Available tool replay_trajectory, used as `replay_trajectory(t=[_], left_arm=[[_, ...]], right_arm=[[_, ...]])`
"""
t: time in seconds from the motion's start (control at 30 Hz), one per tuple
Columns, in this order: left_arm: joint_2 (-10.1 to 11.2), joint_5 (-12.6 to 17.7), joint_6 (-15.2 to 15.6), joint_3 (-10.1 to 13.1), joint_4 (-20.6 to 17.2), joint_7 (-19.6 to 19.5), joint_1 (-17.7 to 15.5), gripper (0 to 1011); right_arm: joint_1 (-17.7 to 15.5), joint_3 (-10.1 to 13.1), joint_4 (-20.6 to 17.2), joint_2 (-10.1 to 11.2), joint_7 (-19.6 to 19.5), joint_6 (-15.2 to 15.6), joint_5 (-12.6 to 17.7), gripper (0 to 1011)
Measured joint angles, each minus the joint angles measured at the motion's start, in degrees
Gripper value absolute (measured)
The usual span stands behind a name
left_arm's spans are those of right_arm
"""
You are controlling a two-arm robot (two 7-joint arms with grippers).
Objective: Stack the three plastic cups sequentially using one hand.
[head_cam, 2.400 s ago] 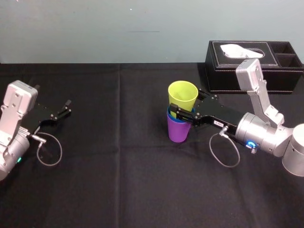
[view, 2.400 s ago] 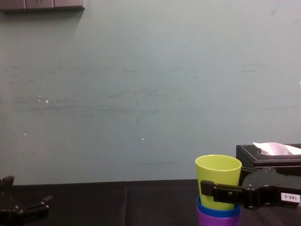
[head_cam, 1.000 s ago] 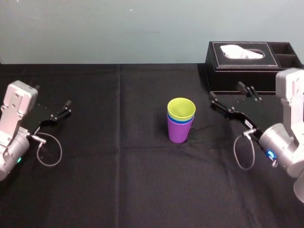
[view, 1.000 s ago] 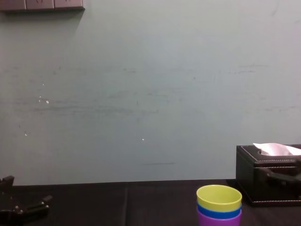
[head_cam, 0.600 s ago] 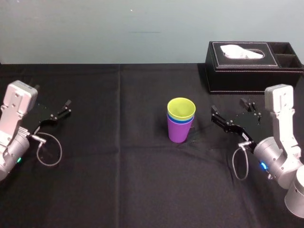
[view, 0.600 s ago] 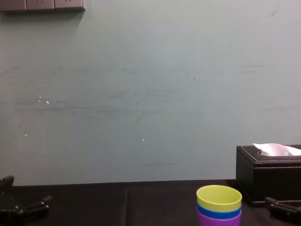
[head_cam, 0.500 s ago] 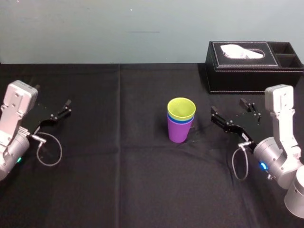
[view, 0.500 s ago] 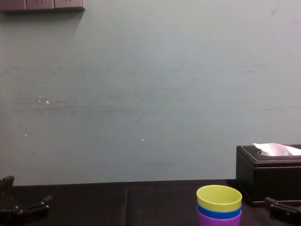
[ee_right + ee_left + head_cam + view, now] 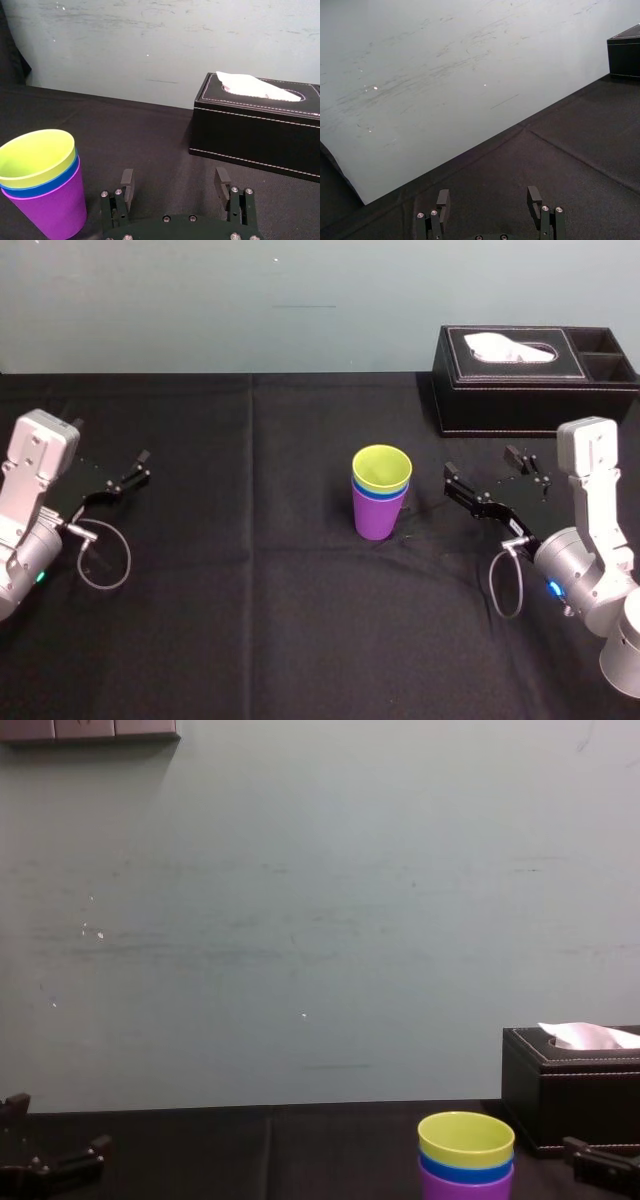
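The three plastic cups stand nested upright at the table's middle: the purple cup (image 9: 376, 515) at the bottom, the blue cup (image 9: 379, 494) showing as a rim band, the yellow-green cup (image 9: 381, 469) on top. The purple cup (image 9: 55, 205), blue cup (image 9: 40, 187) and yellow-green cup (image 9: 35, 157) also sit in the right wrist view. My right gripper (image 9: 487, 483) is open and empty, a little to the right of the stack, apart from it. My left gripper (image 9: 125, 472) rests open and empty at the far left.
A black leather tissue box (image 9: 535, 380) with a white tissue stands at the back right, behind my right gripper. Black cloth (image 9: 250, 620) covers the table, and a pale wall rises behind it.
My right gripper let go of the yellow-green cup, which dropped fully into the stack, then drew back to the right and lower. In the last half second nothing moved.
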Motion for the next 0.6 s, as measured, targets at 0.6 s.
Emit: replay_trajectory(t=[0.6], left_arm=[[0.00, 0.00, 0.00, 0.00, 0.00, 0.00, 0.00, 1011]], right_arm=[[0.00, -0.07, -0.12, 0.08, -0.15, 0.07, -0.14, 1003]])
